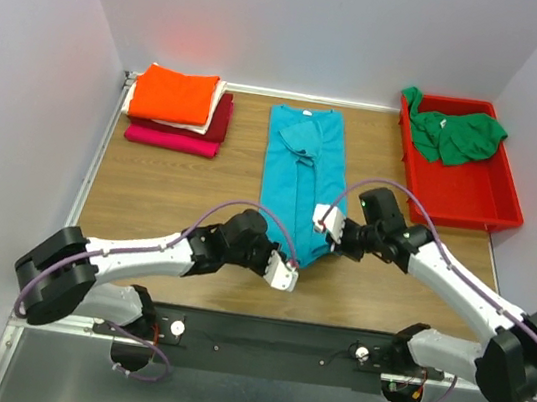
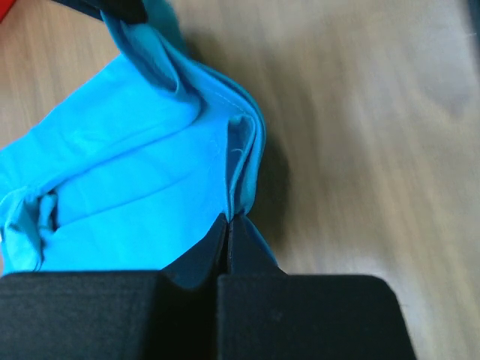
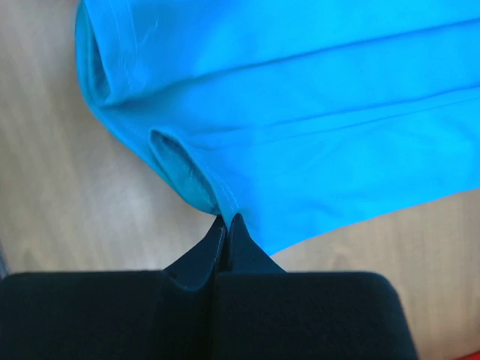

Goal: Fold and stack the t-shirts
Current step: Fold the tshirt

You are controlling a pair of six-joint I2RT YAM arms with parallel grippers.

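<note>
A teal t-shirt (image 1: 300, 170) lies as a long narrow strip down the middle of the table, neck at the far end. My left gripper (image 1: 290, 263) is shut on its near left hem corner; the left wrist view shows the fabric (image 2: 150, 180) pinched at the tips. My right gripper (image 1: 330, 222) is shut on the near right edge; the right wrist view shows the cloth (image 3: 315, 112) held at the tips. A stack of folded t-shirts (image 1: 179, 107), orange on top, then white, dark red and magenta, sits far left. A crumpled green t-shirt (image 1: 456, 133) lies in the red bin.
The red plastic bin (image 1: 471, 196) stands at the far right. Grey walls close in the table on the left, back and right. Bare wooden table (image 1: 168, 196) lies between the stack and the teal shirt.
</note>
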